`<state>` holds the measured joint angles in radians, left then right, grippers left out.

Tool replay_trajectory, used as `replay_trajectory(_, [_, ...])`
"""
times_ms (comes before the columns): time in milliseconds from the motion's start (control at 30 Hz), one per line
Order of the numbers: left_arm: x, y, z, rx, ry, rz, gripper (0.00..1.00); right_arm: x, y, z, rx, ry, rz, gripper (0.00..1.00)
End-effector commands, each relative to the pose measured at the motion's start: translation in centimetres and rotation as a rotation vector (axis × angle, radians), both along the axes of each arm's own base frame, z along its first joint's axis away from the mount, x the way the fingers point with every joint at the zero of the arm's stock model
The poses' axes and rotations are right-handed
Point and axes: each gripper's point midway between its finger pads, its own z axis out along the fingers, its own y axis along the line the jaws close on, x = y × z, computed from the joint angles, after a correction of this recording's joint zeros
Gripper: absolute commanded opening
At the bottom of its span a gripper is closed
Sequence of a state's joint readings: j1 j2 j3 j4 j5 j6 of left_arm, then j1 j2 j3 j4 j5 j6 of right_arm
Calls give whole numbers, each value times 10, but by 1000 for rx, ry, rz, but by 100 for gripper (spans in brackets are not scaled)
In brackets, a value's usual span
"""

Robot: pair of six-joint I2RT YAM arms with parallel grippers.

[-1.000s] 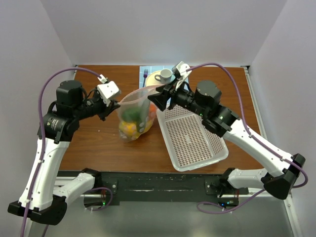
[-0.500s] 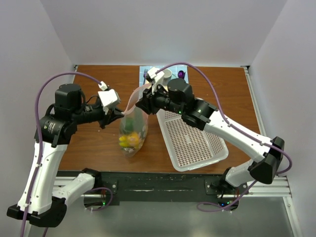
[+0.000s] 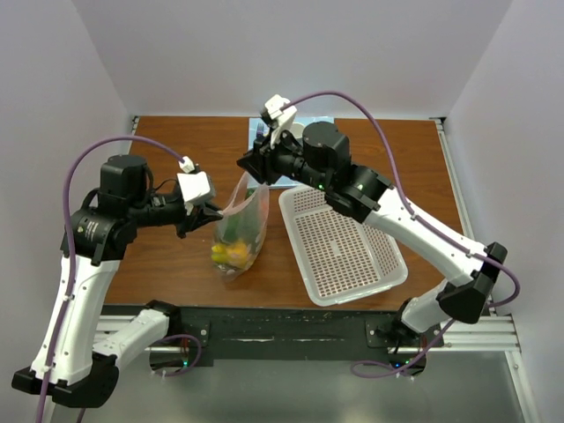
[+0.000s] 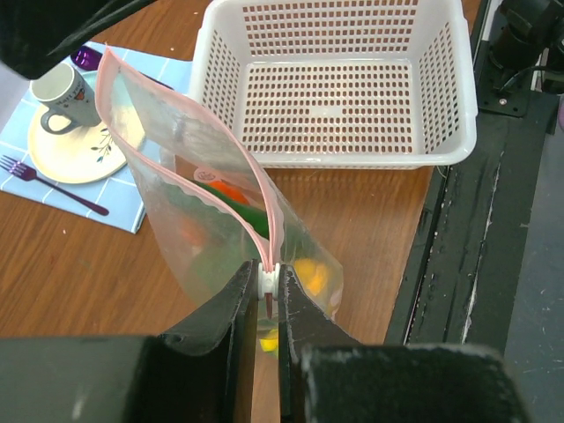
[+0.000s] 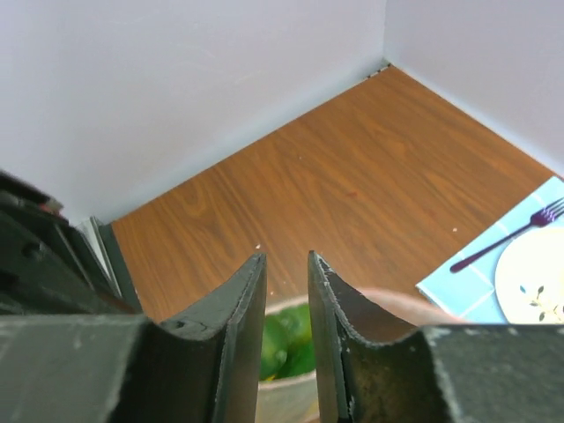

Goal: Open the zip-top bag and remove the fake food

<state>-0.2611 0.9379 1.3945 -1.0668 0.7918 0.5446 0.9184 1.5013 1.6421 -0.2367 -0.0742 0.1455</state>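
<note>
The clear zip-top bag hangs from my left gripper above the table, its pink zip strip parted into a narrow mouth. My left gripper is shut on the white zip slider at the bag's near end. Fake food lies inside: an orange-red piece, a green one and yellow pieces. My right gripper hovers at the bag's far upper corner with its jaws narrowly apart. The bag's rim and green food show in the gap. Whether the jaws touch the rim I cannot tell.
A white perforated basket lies right of the bag. Behind the bag, a blue mat carries a plate, a cup and a purple fork. Walls close in the table at back and sides.
My right gripper moved left from the bag's right side to its far corner, its jaws narrowing. The bag's mouth went from wide to narrow. The left gripper kept its hold.
</note>
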Motion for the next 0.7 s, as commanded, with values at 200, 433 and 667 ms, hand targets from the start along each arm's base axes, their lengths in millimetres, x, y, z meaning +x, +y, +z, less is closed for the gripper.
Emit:
replay_trajectory(200, [-8,3,-1,8,-36,-20,0,-2,6,-47,-135,58,38,31])
replay_trajectory(433, [-8,1,-2,2,-28,-29,0,-9,-7,-66,-153,87,20,46])
replay_trajectory(667, [-9,0,-3,-6,-21,-38,0,-8,-27,-53,-107,47,-56,60])
